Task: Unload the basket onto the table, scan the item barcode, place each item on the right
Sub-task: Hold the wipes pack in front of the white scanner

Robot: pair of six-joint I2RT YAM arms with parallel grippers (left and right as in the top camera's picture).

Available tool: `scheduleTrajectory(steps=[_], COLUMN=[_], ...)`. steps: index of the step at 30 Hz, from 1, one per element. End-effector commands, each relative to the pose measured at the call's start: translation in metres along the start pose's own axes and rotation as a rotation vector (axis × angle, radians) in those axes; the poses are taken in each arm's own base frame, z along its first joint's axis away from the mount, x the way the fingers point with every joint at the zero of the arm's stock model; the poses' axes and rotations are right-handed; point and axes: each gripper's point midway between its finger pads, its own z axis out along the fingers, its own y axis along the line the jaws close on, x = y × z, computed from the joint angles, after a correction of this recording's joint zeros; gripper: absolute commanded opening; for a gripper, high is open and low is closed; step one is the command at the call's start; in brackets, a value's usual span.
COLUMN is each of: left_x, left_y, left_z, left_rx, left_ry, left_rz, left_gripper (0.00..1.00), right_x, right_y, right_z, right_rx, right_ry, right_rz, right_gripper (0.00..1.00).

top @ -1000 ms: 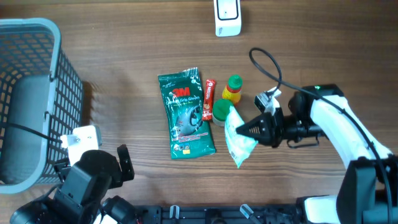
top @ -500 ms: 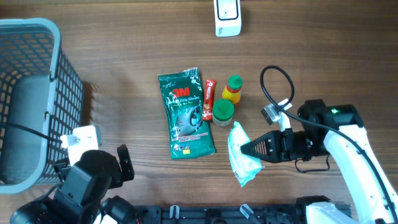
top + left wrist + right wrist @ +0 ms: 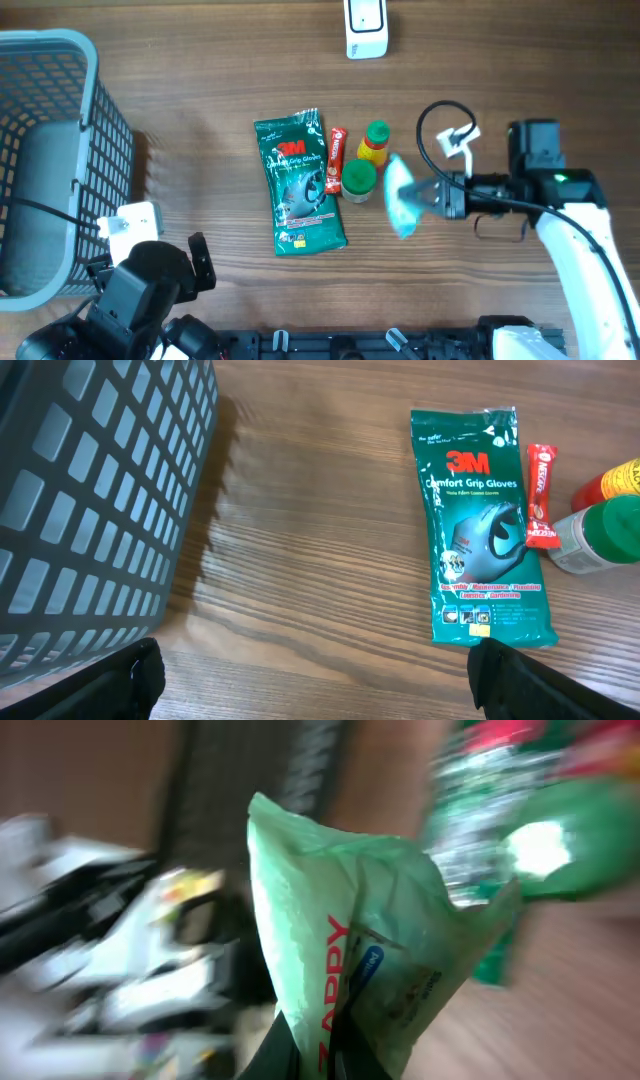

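overhead / pouch: pale green soft pouch [image 3: 402, 196], blurred, seems lifted off the table [image 3: 200, 80]; just right of the green-cap jar [image 3: 358, 177], well below the scanner [image 3: 365, 27].
overhead / right claw: right gripper [image 3: 432, 196] pinched narrow on one end of the pouch; the rest sticks out to its left.
overhead / rest: glove pack [image 3: 299, 184] lies flat, basket [image 3: 112, 130] at far left.
L wrist / left claw: left gripper [image 3: 325, 685] spread wide, holds nothing; only its tips show at the bottom corners. Pouch not in this view.
R wrist / grip: fingers [image 3: 275, 1060] closed on the lower edge of the pouch; film bunched there, red "ZAPPY" print readable. Barcode: cannot tell where.
handling (judgement): prob. light, soft, floppy; smooth film may slip w/ a thin pinch; it will droop and crease, so the code may not lie flat for the scanner.
where to hold (judgement): sealed edge, away from the printed label, so the code face is free.
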Motion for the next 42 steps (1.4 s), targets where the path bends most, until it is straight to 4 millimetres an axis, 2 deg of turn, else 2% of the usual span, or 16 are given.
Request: scheduleTrajectory(steps=[1, 4, 6, 8, 11, 15, 17, 19, 22, 25, 29, 34, 39, 42], left_x=[-0.003, -0.003, -0.003, -0.003, -0.003, -0.003, -0.003, -0.003, -0.003, -0.003, -0.003, -0.003, -0.003, -0.003], left_y=[0.0, 0.0, 0.0, 0.0, 0.0, 0.0, 0.0, 0.0, 0.0, 0.0, 0.0, 0.0, 0.0, 0.0], left_z=[-0.003, -0.003, -0.003, -0.003, -0.003, -0.003, -0.003, -0.003, -0.003, -0.003, -0.003, -0.003, -0.003, -0.003], left_rx=[0.006, 0.006, 0.006, 0.006, 0.006, 0.006, 0.006, 0.006, 0.006, 0.006, 0.006, 0.006, 0.006, 0.006], left_ry=[-0.01, -0.01, -0.01, -0.01, -0.01, -0.01, -0.01, -0.01, -0.01, -0.01, -0.01, -0.01, -0.01, -0.01], left_rz=[-0.028, -0.028, -0.028, -0.028, -0.028, -0.028, -0.028, -0.028, -0.028, -0.028, -0.028, -0.028, -0.028, -0.028], left_gripper=[1.0, 1.0, 1.0, 1.0, 1.0, 1.0, 1.0, 1.0, 1.0, 1.0, 1.0, 1.0, 1.0, 1.0], right_x=[-0.046, -0.073, -0.093, -0.112, -0.136, -0.171, -0.184, -0.207, -0.241, -0.278, -0.317, -0.357, -0.376, -0.378], right_y=[-0.026, -0.035, -0.05, -0.061, -0.08, -0.121, -0.135, -0.148, -0.157, -0.156, -0.161, -0.161, -0.165, -0.17], right_z=[-0.04, -0.055, -0.063, -0.062, -0.054, -0.031, -0.021, -0.007, 0.005, 0.026, 0.046, 0.075, 0.107, 0.114], right_rx=[0.384, 0.485, 0.554, 0.566, 0.553, 0.542, 0.555, 0.601, 0.682, 0.706, 0.755, 0.791, 0.79, 0.818], right_ry=[-0.216, -0.337, -0.411, -0.455, -0.49, -0.517, -0.516, -0.513, -0.542, -0.561, -0.597, -0.622, -0.635, -0.665], right_rz=[0.033, -0.009, 0.001, 0.003, -0.001, -0.005, -0.009, -0.028, -0.06, -0.124, -0.191, -0.307, -0.389, -0.406], right_gripper=[0.04, 0.05, 0.05, 0.05, 0.05, 0.05, 0.05, 0.05, 0.05, 0.05, 0.04, 0.05, 0.05, 0.05])
